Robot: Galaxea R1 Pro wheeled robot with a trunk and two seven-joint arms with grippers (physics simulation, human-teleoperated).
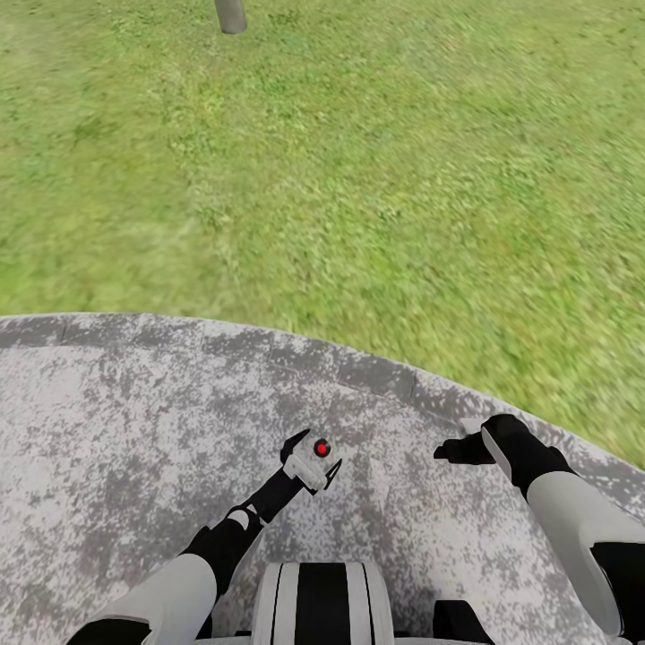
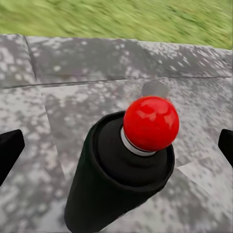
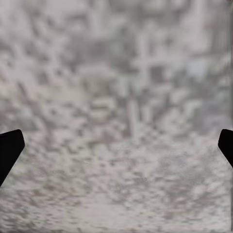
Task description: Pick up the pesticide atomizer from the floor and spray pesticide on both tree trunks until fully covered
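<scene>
The pesticide atomizer is a small dark body with a red dot on top, and it sits tilted between the fingers of my left gripper over the speckled stone paving. In the left wrist view the pesticide atomizer looks dark with a red ball cap. My left gripper has its black fingertips far apart at the frame's edges, not touching the atomizer. My right gripper hangs open over bare paving to the right, and in the right wrist view the right gripper holds nothing. Only one tree's trunk is in view.
I stand on a round grey speckled stone paving whose curved edge meets the garden lawn ahead. A grey tree trunk rises from the grass at the far upper left. My own base is at the bottom.
</scene>
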